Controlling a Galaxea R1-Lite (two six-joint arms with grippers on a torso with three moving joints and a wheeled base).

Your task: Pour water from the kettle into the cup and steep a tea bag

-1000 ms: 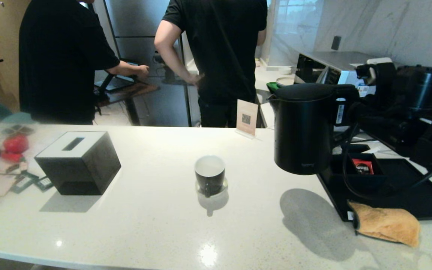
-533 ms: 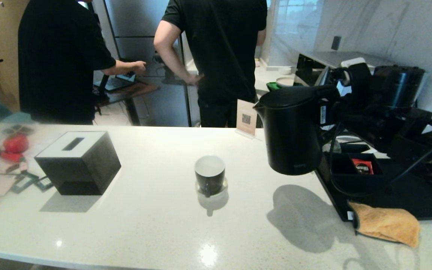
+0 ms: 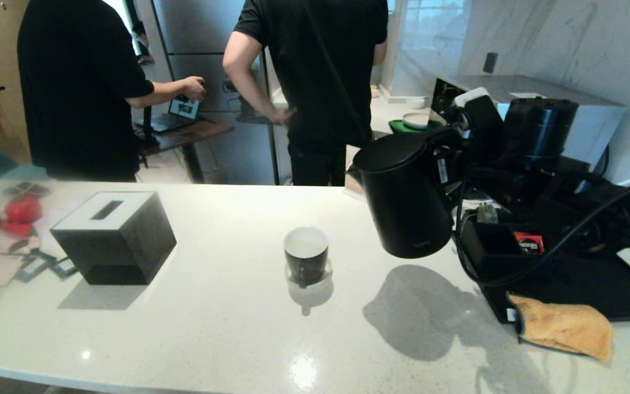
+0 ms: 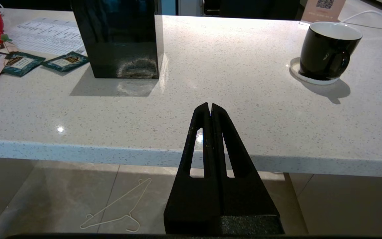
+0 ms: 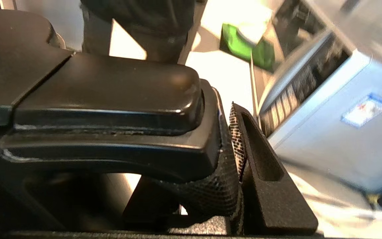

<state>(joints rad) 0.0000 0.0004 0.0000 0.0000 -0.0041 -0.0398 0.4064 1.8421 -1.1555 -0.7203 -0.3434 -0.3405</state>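
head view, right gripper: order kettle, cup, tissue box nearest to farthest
From the right gripper, shut on the kettle's handle at right:
1. kettle, held off the counter, just to the gripper's left.
2. cup, centre of the counter, on its coaster.
3. tissue box, far left of the counter.

Right wrist close-up: kettle handle in the jaws.

The right gripper (image 5: 225, 149) is clamped on the black handle of the kettle (image 5: 104, 96), one textured finger (image 5: 264, 172) pressed against its side. Beyond: a person (image 5: 144, 20) in dark clothes, a green object (image 5: 244, 46), and a grey appliance (image 5: 327, 116), all blurred.
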